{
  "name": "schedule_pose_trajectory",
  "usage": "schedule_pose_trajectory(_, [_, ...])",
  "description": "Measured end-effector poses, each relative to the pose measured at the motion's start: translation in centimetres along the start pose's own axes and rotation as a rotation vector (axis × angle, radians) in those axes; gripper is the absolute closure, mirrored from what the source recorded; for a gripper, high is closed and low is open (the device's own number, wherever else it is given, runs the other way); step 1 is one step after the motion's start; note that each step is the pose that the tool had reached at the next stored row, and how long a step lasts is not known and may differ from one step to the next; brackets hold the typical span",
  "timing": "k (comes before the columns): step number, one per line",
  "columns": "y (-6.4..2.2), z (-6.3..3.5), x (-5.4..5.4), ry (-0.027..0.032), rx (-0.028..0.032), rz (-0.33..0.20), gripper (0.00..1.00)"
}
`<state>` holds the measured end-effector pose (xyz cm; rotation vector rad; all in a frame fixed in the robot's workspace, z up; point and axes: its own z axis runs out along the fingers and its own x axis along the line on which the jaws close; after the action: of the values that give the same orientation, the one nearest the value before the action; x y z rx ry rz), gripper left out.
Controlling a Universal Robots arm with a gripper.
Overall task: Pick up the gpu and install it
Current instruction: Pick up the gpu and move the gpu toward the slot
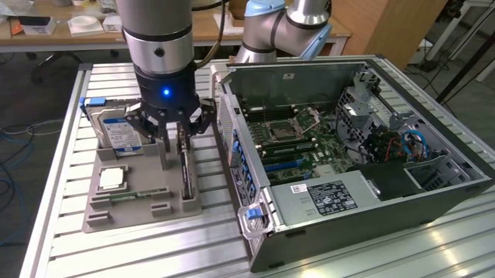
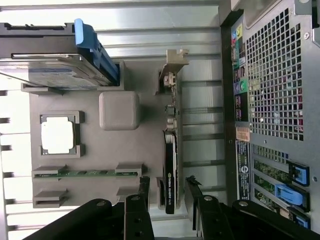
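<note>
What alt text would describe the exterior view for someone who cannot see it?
A robot arm's open tool straddles a gpu standing on edge in a grey holder. An open computer case sits at the exterior view's right; a blue-labelled hard drive also stands in the holder.

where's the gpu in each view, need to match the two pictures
exterior view: gpu stands on edge in the grey tray, on the side nearest the case, under the gripper.
wrist view: gpu runs along the tray edge facing the case, one end inside the open gripper.
shared landmark: the hard drive, standing in the same tray.
</note>
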<state>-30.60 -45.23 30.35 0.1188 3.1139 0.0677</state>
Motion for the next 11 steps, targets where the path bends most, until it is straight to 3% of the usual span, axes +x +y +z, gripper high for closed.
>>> schedule_pose_trajectory(11, [0.19,2.04,-0.4,0.0000,-0.0001,0.000,0.58])
